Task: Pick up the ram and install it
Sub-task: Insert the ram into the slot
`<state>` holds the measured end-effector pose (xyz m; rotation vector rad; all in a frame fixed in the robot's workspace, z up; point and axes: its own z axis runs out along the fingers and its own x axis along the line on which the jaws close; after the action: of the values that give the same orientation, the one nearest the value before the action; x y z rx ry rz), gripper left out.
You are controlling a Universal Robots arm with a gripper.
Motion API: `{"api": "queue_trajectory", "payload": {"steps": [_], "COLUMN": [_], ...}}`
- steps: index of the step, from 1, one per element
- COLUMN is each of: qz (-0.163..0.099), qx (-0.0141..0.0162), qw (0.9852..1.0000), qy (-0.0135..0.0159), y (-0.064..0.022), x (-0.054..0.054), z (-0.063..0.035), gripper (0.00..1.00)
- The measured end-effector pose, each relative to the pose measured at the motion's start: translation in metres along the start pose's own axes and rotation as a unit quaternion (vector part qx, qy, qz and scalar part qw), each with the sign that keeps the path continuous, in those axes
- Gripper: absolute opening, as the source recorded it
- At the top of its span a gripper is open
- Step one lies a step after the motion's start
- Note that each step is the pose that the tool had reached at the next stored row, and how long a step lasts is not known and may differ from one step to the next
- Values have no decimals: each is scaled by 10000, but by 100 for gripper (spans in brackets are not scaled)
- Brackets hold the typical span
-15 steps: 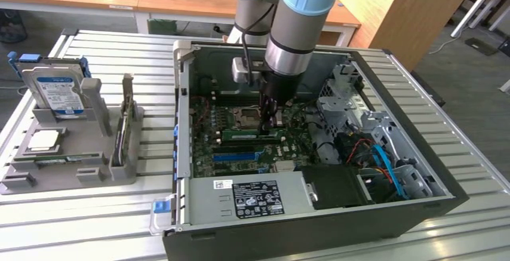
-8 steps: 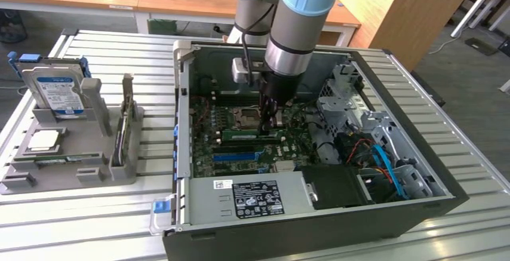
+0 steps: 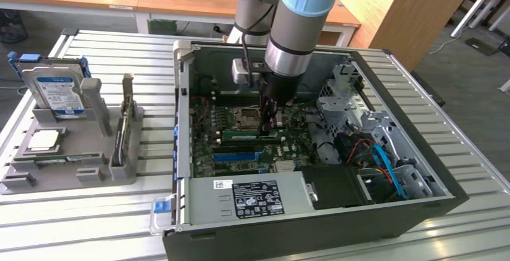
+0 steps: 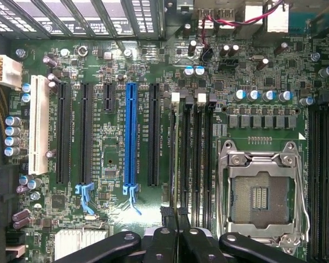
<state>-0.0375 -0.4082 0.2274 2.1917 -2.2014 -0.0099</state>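
Observation:
My gripper (image 3: 271,123) reaches down inside the open computer case (image 3: 414,213), over the motherboard (image 3: 231,153). It is shut on the ram (image 3: 243,134), a narrow green stick lying level along the memory slots beside the empty processor socket (image 3: 247,116). In the wrist view the black fingers (image 4: 162,235) meet over the ram (image 4: 175,164), which I see edge-on as a thin line in the first of several dark memory slots (image 4: 200,159) with white latches. I cannot tell whether the ram is seated in the slot or just above it.
A grey fixture (image 3: 119,171) on the exterior view's left holds a blue-labelled hard drive (image 3: 60,91) and a silver-topped processor (image 3: 46,140). The power supply (image 3: 247,198), drive cage (image 3: 343,100) and blue cables (image 3: 383,159) crowd the case. A blue expansion slot (image 4: 130,137) runs beside the memory slots.

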Motion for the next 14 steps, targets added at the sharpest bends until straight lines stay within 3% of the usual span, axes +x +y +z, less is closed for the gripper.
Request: {"api": "queue_trajectory", "payload": {"steps": [14], "qz": [-12], "qx": [2], "qw": [10000], "qy": [0], "y": [-2], "x": [-1], "z": [41], "gripper": [12]}}
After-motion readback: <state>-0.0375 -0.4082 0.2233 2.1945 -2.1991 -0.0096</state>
